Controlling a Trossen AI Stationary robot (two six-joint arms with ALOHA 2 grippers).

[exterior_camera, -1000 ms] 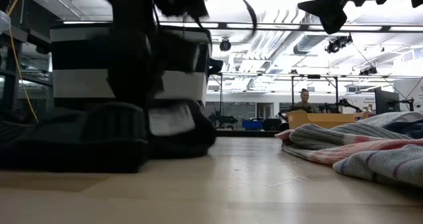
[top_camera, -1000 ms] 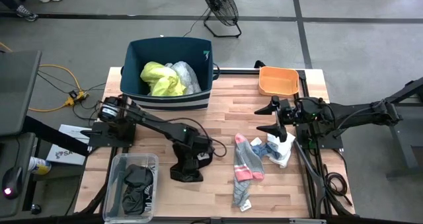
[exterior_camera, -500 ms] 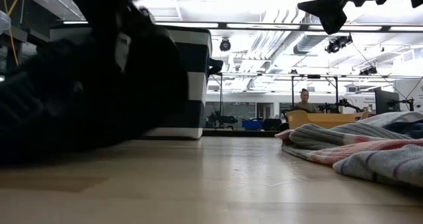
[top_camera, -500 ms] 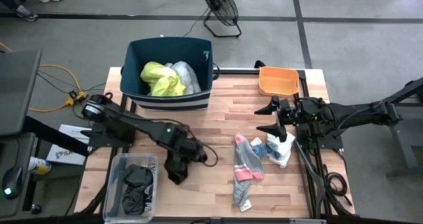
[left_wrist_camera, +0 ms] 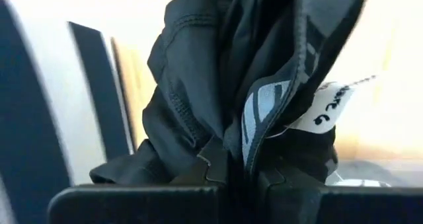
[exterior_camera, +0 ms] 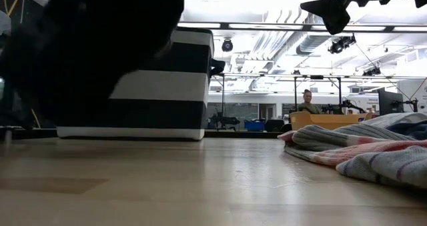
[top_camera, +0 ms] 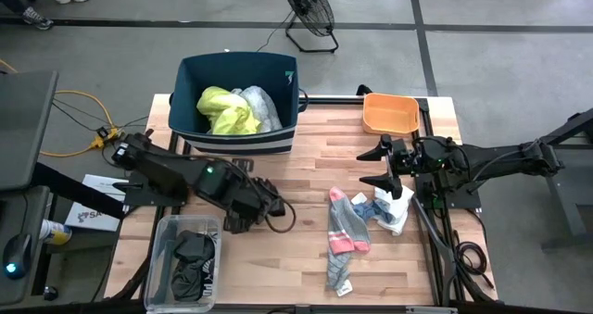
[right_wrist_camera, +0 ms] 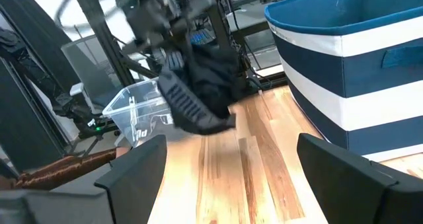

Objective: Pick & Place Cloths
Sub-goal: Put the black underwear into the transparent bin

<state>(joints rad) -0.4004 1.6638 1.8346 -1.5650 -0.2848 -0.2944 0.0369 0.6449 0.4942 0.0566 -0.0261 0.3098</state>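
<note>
Left pincer (left_wrist_camera: 241,178) clamps bunched black garment (left_wrist_camera: 218,92), white tag showing.

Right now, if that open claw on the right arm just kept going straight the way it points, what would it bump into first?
Probably the black garment hanging from the left end effector. The right end effector points across bare table; the dark-blue bin sits off to one side. Depth is hard to judge.

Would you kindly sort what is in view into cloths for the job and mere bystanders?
Job: black garment in left hand; neon-yellow garment; grey pink-toed socks; white-blue rag.
Bystanders: dark-blue bin; orange tray; clear plastic box; floor fan.
</note>
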